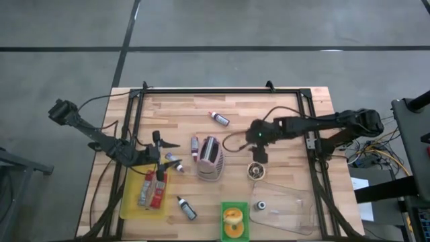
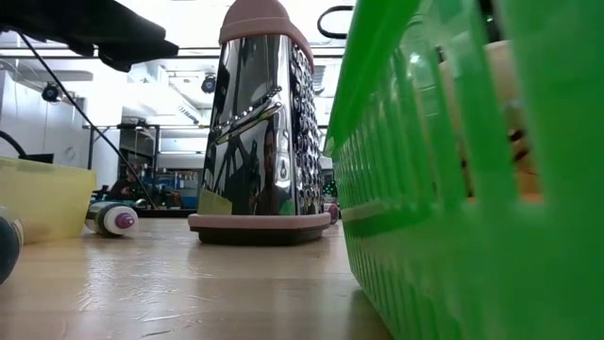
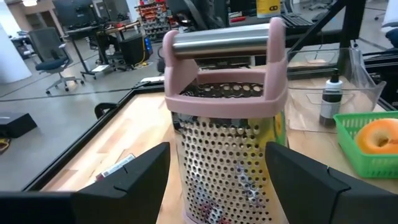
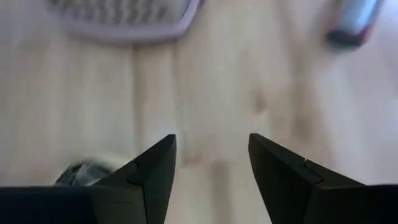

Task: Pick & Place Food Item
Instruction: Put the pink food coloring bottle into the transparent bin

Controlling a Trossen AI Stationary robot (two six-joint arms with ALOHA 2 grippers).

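a pale wooden slatted table (image 1: 282, 107) with a black frame stands on a grey concrete floor; past it the wrist and low views catch a workshop with shelves and office chairs. the food item, a round glazed doughnut (image 1: 233, 216), lies in a small green plastic basket (image 1: 234, 232) at the near edge of the table, untouched by either arm. just beside the basket is a clear plastic bin (image 1: 295, 202) with a small dark bottle (image 1: 261, 205) in it. further in stands a pink-handled steel box grater (image 1: 209, 158), with small tubes scattered round it. no writing on any of them can be read. a yellow plastic tray (image 1: 131, 202) holding red packets sits to the left. the left gripper (image 1: 159, 158) hovers over that tray's far end, arm stretched low from the table's left side, fingers (image 3: 134, 180) apart and facing the grater. the right gripper (image 1: 258, 156) hangs to the right of the grater, just beyond a small round jar (image 1: 254, 172), its arm reaching in from the right, fingers (image 4: 152, 171) spread above bare wood.
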